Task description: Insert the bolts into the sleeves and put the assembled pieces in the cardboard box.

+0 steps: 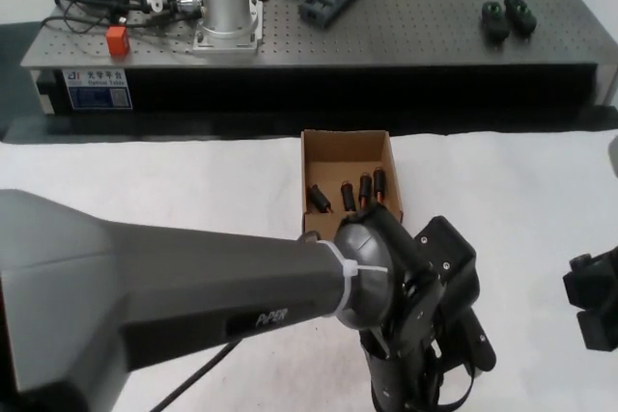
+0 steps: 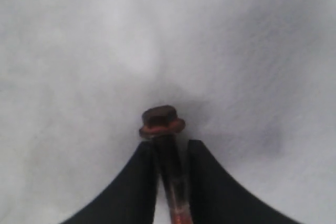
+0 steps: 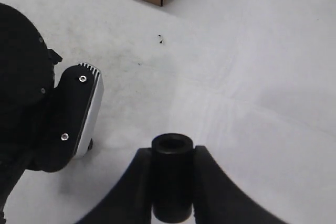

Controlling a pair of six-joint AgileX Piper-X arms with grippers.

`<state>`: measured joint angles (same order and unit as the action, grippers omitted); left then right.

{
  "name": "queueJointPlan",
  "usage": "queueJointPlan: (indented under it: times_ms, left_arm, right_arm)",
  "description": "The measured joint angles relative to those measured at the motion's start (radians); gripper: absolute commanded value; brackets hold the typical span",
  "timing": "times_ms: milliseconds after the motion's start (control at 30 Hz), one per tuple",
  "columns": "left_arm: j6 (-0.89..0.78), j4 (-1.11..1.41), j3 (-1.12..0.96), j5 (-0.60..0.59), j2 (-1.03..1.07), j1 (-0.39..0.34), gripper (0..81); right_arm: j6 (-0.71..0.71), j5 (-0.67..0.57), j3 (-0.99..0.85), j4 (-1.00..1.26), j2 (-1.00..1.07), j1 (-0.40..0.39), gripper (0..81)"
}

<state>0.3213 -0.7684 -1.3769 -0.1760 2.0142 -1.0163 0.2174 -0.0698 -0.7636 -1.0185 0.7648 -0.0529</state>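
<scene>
The left arm [image 1: 193, 296] stretches across from the near left, its wrist [image 1: 406, 287] bent down toward the bench. The left gripper [image 2: 171, 148] points downward, fingers closed on a bolt [image 2: 161, 120]. The right arm [image 1: 591, 311] sits low at the far right, and the right gripper [image 3: 172, 153] clamps a sleeve [image 3: 172, 182], beside the left wrist.

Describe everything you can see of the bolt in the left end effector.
The bolt is dark metal with a hexagonal flanged head, the flange edge rusty orange. Its shank, dark near the head and coppery farther back, runs between the left end effector's black fingers, which clamp it. The head sticks out past the fingertips over the white cloth; whether they touch is unclear.
</scene>
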Motion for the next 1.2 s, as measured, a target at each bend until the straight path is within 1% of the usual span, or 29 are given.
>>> queueJointPlan:
  times_ms: [133,200,267,333,367,433,467,500,533,567,600,633,667,700,733,767,833,867,967,1000,1133,1200]
  left_arm:
    - [-0.007,0.0,0.0,0.001,-0.008,-0.002,0.6]
    - [-0.073,0.002,0.004,0.063,-0.037,0.003,0.6]
    - [-0.146,0.022,0.016,0.085,-0.097,0.02,0.6]
    - [-0.238,0.097,0.051,0.091,-0.201,0.061,0.6]
    - [-0.281,0.144,0.073,0.094,-0.253,0.083,0.6]
    - [-0.388,0.279,0.151,0.08,-0.393,0.138,0.6]
    - [-0.434,0.335,0.19,0.061,-0.465,0.165,0.6]
    - [-0.444,0.35,0.2,0.057,-0.465,0.165,0.6]
    - [-0.49,0.41,0.243,0.027,-0.533,0.189,0.6]
    - [-0.594,0.568,0.36,-0.038,-0.657,0.219,0.6]
    - [-0.594,0.646,0.408,-0.045,-0.698,0.223,0.6]
    - [-0.64,0.72,0.464,-0.068,-0.739,0.224,0.6]
    - [-0.682,0.794,0.518,-0.09,-0.772,0.223,0.6]
    - [-0.724,0.794,0.527,-0.104,-0.777,0.223,0.6]
    - [-0.76,0.851,0.566,-0.117,-0.793,0.223,0.6]
    - [-0.802,0.911,0.607,-0.128,-0.813,0.223,0.6]
    - [-0.844,0.963,0.641,-0.138,-0.829,0.223,0.6]
    - [-0.872,0.997,0.662,-0.145,-0.841,0.223,0.6]
    - [-0.933,1.064,0.696,-0.163,-0.853,0.223,0.6]
    - [-0.945,1.074,0.699,-0.167,-0.852,0.223,0.6]
    - [-0.952,1.089,0.702,-0.167,-0.852,0.223,0.6]
    - [-0.955,1.091,0.702,-0.17,-0.852,0.223,0.6]
  right_arm:
    - [-0.019,0.0,0.006,-0.004,-0.022,0.0,4.2]
    - [-0.031,0.0,0.019,-0.004,-0.033,0.0,4.2]
    - [-0.038,-0.008,0.041,-0.004,-0.068,0.0,4.2]
    - [-0.043,-0.036,0.075,-0.006,-0.105,0.002,4.2]
    - [-0.06,-0.07,0.098,-0.004,-0.122,0.001,4.2]
    - [-0.077,-0.106,0.118,-0.001,-0.135,0.001,4.2]
    - [-0.137,-0.221,0.179,0.038,-0.16,0.001,4.2]
    - [-0.179,-0.282,0.214,0.083,-0.165,-0.005,4.2]
    - [-0.179,-0.296,0.244,0.131,-0.167,-0.013,4.2]
    - [-0.223,-0.351,0.28,0.203,-0.166,-0.027,4.2]
    - [-0.271,-0.411,0.316,0.29,-0.162,-0.048,4.2]
    - [-0.324,-0.459,0.322,0.306,-0.161,-0.051,4.2]
    - [-0.324,-0.467,0.347,0.36,-0.155,-0.069,4.2]
    - [-0.367,-0.497,0.372,0.445,-0.143,-0.094,4.2]
    - [-0.416,-0.528,0.372,0.461,-0.143,-0.094,4.2]
    - [-0.424,-0.528,0.391,0.535,-0.128,-0.121,4.2]
    - [-0.492,-0.568,0.409,0.685,-0.094,-0.171,4.2]
    - [-0.525,-0.579,0.41,0.7,-0.09,-0.176,4.2]
    - [-0.602,-0.598,0.413,0.902,-0.032,-0.245,4.2]
    - [-0.606,-0.598,0.413,0.902,-0.028,-0.249,4.2]
    - [-0.663,-0.607,0.406,1.089,0.052,-0.324,4.2]
    - [-0.666,-0.606,0.4,1.109,0.065,-0.333,4.2]
